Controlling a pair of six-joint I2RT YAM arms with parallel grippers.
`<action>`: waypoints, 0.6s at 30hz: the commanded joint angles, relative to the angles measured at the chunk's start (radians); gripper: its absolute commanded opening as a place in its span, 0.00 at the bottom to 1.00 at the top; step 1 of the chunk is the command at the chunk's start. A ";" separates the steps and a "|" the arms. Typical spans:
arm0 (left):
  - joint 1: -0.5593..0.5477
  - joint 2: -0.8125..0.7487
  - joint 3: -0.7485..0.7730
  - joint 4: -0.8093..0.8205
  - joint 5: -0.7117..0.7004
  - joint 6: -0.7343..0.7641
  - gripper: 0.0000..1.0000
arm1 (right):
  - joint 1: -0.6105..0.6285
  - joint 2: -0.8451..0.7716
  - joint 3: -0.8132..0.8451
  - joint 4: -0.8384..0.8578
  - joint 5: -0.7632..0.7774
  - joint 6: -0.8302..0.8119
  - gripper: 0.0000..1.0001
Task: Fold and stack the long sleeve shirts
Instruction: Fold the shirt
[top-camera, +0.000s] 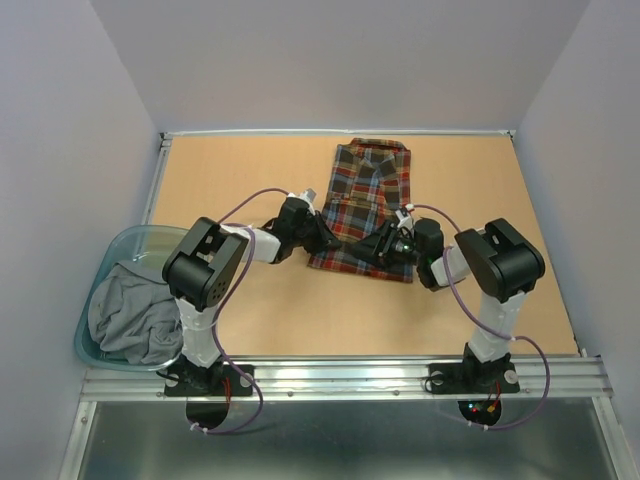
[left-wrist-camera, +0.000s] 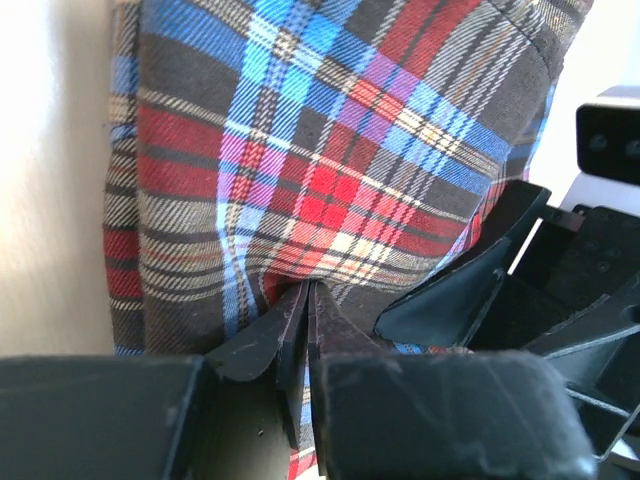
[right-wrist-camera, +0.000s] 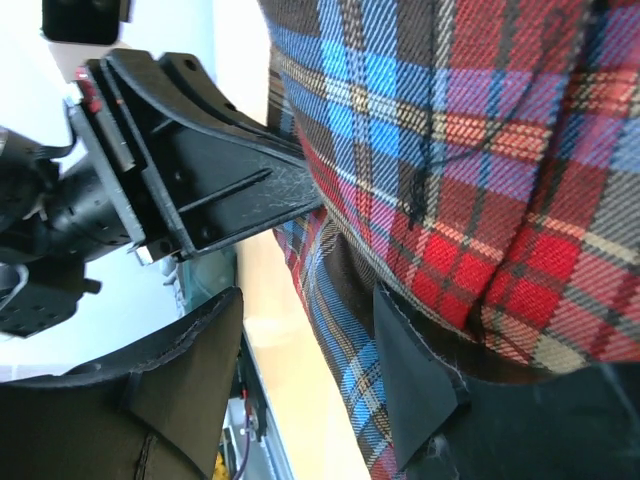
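The shirt (top-camera: 365, 200) is soft, light and limp, so we take its near hem: left gripper (left-wrist-camera: 308, 305) pinches it, right gripper (right-wrist-camera: 305, 320) stands open over the edge.

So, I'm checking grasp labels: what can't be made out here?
- Top view: small parts of the plaid shirt, hidden by the left end effector and right end effector.
- Top view: the grey garment in the bin, bunched, partly behind the left arm; type unclear.
- Wrist views: most of the shirt, cut off by frame edges.
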 joint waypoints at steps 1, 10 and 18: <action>0.002 0.029 -0.071 -0.014 -0.033 -0.011 0.17 | -0.021 0.061 -0.079 0.028 0.058 -0.034 0.61; 0.008 -0.028 -0.075 -0.019 -0.047 -0.002 0.20 | -0.018 -0.085 -0.052 -0.009 -0.079 -0.028 0.56; 0.008 -0.009 -0.085 -0.019 -0.053 -0.017 0.20 | -0.012 -0.225 -0.134 -0.009 -0.044 -0.025 0.57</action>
